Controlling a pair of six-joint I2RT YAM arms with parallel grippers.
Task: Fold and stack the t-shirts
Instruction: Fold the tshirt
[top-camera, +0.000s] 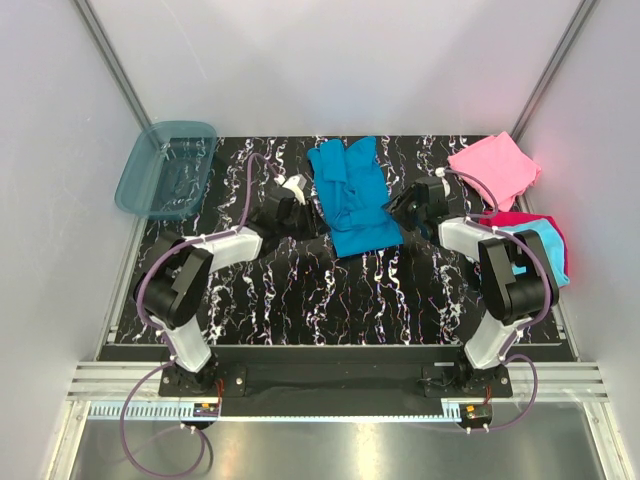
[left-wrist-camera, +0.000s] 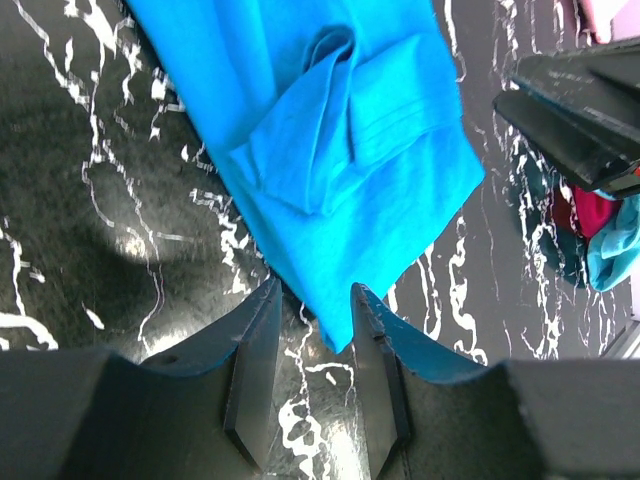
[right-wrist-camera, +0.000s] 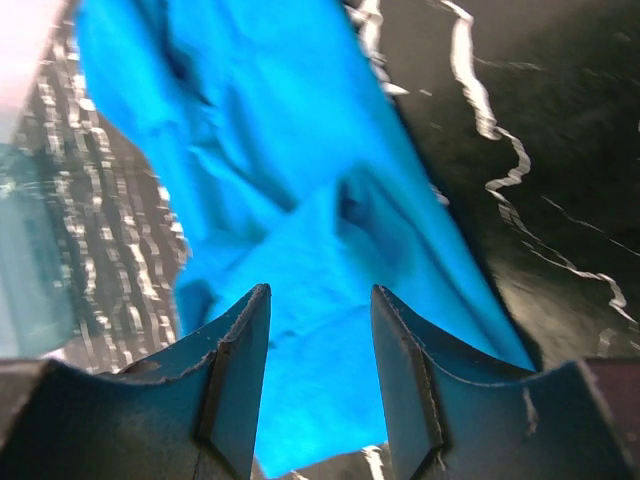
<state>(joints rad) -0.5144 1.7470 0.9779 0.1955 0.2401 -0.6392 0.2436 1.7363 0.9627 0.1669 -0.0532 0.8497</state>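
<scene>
1. Beside the shirt's left edge, the left gripper (left-wrist-camera: 313, 300) sits low with its jaws part-open; a corner of cloth reaches the gap at its fingertips but nothing is pinched; released.
2. Opposite it, the right gripper (right-wrist-camera: 320, 295) is likewise unclenched; its jaws are apart just over the cloth and blue fabric shows through the gap; no hold.
3. Between the two lies the teal-blue t-shirt (top-camera: 352, 195), mid-table (top-camera: 330, 290) toward the far side; it is narrowed to a long strip with a sleeve folded in; the surface is rumpled and the far end splayed.
4. Judgement: the step in hand is folding this strip end over end; take the two corners of one end, pinch every layer, lift low and carry both sides level so the edge lands square.
5. Risk: the tucked sleeve may spill out if only the top layer is caught; uneven pace between the arms would skew the fold.
6. Further out: the pink t-shirt (top-camera: 492, 165) lies folded at the far right; the magenta-red and cyan t-shirts (top-camera: 548, 245) are piled at the right edge, partly hidden by the arm.
7. At the far left, the blue plastic tub (top-camera: 165, 170) is well apart; not involved.
</scene>
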